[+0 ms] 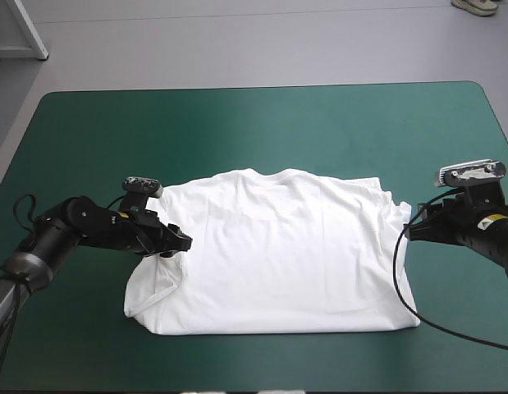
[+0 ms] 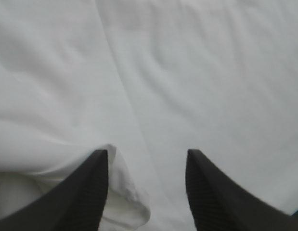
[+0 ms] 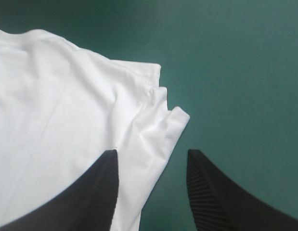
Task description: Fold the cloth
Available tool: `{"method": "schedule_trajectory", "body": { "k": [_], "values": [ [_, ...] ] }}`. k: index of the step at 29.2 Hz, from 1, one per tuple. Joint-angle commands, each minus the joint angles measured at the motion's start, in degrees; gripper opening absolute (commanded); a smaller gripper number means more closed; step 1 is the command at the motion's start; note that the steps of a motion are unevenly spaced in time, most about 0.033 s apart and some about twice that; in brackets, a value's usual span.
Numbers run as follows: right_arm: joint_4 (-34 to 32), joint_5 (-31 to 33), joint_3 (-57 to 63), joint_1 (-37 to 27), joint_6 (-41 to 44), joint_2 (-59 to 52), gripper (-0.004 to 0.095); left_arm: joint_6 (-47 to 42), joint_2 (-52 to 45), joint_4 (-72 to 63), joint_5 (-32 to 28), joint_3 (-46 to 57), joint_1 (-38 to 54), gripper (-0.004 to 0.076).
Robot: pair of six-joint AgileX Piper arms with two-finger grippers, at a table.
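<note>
T-shirt (image 1: 278, 254) is lying spread flat on the teal-green worktop (image 1: 262, 123), white, sitting around centre and reaching closer to the 6 o'clock edge than to the 12 o'clock edge. Neck edge (image 1: 262, 172) is pointing to 12 o'clock, and the hem (image 1: 278, 331) is running straight along the 6 o'clock side. Outline is looking roughly rectangular, with no sleeve sticking out to either side.

Left pincer (image 1: 178, 245) is coming in low from 9 o'clock and sitting at the shirt's 9 o'clock edge, tips over the cloth. In the left wrist view its two black fingers (image 2: 86, 192) are standing apart, so it is open and gripping nothing. White cloth is filling everything ahead of it. A soft rolled fold (image 2: 124, 202) of cloth is lying between the fingers, right against one of them. Whether the tips are touching the cloth I cannot tell. Cloth around this pincer is rumpling a little toward the shirt's 8 o'clock corner.

Right pincer (image 1: 409, 232) is sitting at the shirt's 3 o'clock edge, just beside the cloth. In the right wrist view it is also open and holding nothing. One finger is hanging over the white cloth, the other over bare teal-green cover. The sleeve (image 3: 175, 120) is lying ahead of the gap between the fingers, its layered edges stacking in steps at the shirt's 2 o'clock corner. The shirt's side edge is running in between the two fingers
</note>
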Motion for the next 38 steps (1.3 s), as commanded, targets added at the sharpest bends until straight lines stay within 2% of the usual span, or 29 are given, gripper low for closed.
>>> {"method": "schedule_trajectory", "body": {
  "k": [1,4,8,13,19,24,33,36,38],
  "values": [
    [-0.12,-2.72,-1.11,-0.12,0.34,4.14,0.0436,-0.6,-4.32,0.07,-0.39,-1.85,-0.28,0.0374],
    [-0.12,-3.14,-1.11,-0.12,-0.31,8.74,0.0387,-3.45,-6.81,4.79,0.13,-1.85,-0.28,0.0373],
    [-1.27,-3.94,-1.11,-0.12,-0.42,12.0,0.0377,-7.79,-8.9,11.33,2.74,-1.41,-0.28,0.0373],
    [-1.36,-12.89,-1.11,-0.12,-0.83,16.29,0.0382,-10.38,-11.47,14.06,1.93,-0.17,-0.28,0.0371],
    [-0.34,-17.25,-1.69,-0.12,-1.45,25.14,0.0432,-10.63,-13.18,14.06,2.69,-0.17,-0.28,0.0371],
    [4.73,-21.7,-3.42,-0.12,-4.19,31.13,0.0432,-10.63,-13.53,14.06,3.18,-0.17,-0.28,0.037],
    [4.1,-21.61,-7.55,-0.12,-4.45,39.43,0.0423,-10.77,-13.53,14.38,3.84,-0.17,-0.28,0.037],
    [3.55,-20.27,-7.55,-0.12,-4.34,40.62,0.0386,-10.77,-13.53,14.66,3.73,-0.17,-0.28,0.0367],
    [3.51,-18.91,-7.43,-0.12,-4.34,40.96,0.0328,-10.92,-13.53,15.14,3.51,-0.17,-0.28,0.0367]
  ]
}}
